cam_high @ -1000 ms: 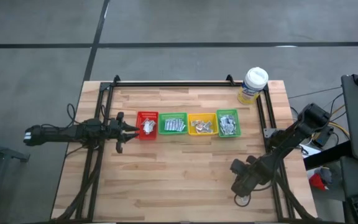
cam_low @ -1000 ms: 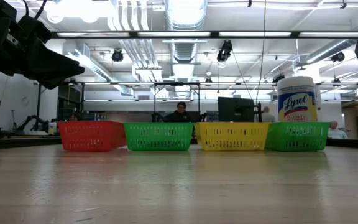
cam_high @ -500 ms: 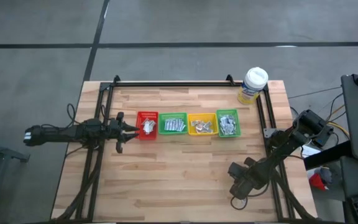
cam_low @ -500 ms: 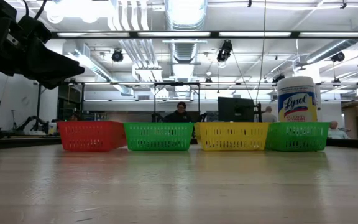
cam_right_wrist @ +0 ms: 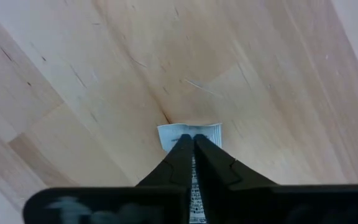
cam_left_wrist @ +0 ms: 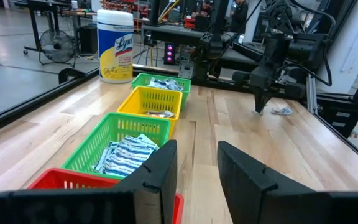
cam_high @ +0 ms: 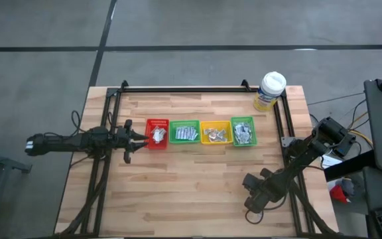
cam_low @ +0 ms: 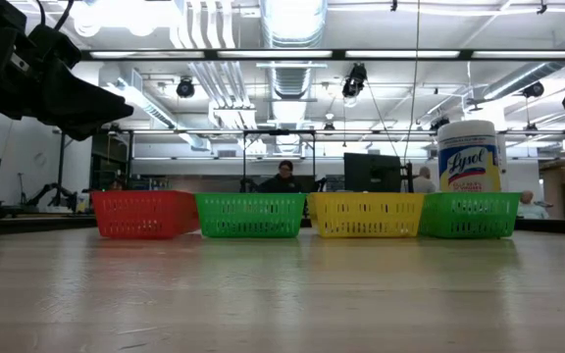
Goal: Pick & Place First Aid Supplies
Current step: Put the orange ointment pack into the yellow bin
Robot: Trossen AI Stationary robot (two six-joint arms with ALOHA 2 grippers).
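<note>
Four small bins stand in a row mid-table: red [cam_high: 157, 133], green [cam_high: 185, 131], yellow [cam_high: 215, 132] and green [cam_high: 243, 131], each with first aid supplies inside. White sachets lie on the wood near the table's near right corner. My right gripper [cam_right_wrist: 189, 140] points down over one of them and is shut on it; it also shows in the high view [cam_high: 253, 199]. My left gripper [cam_left_wrist: 197, 168] hovers open and level just left of the red bin [cam_left_wrist: 73, 182], holding nothing. My right gripper pinches this white sachet between its two fingers, coming from above and pointing down. A printed strip of the sachet [cam_right_wrist: 195, 183] shows in the slit between the fingers, and its edge [cam_right_wrist: 173, 132] sticks out past the tips against the wood. The left wrist view shows the sachet [cam_left_wrist: 283, 111] low at the table beside the fingertips.
A white-lidded yellow wipes tub [cam_high: 270, 91] stands at the far right corner. A black metal frame [cam_high: 178, 89] runs along the table's far and side edges. Bare wood [cam_high: 191, 179] lies between the bins and the near edge. People sit in the room beyond the table.
My right gripper has sunk toward the table and shifted a little toward the near edge and the left.
</note>
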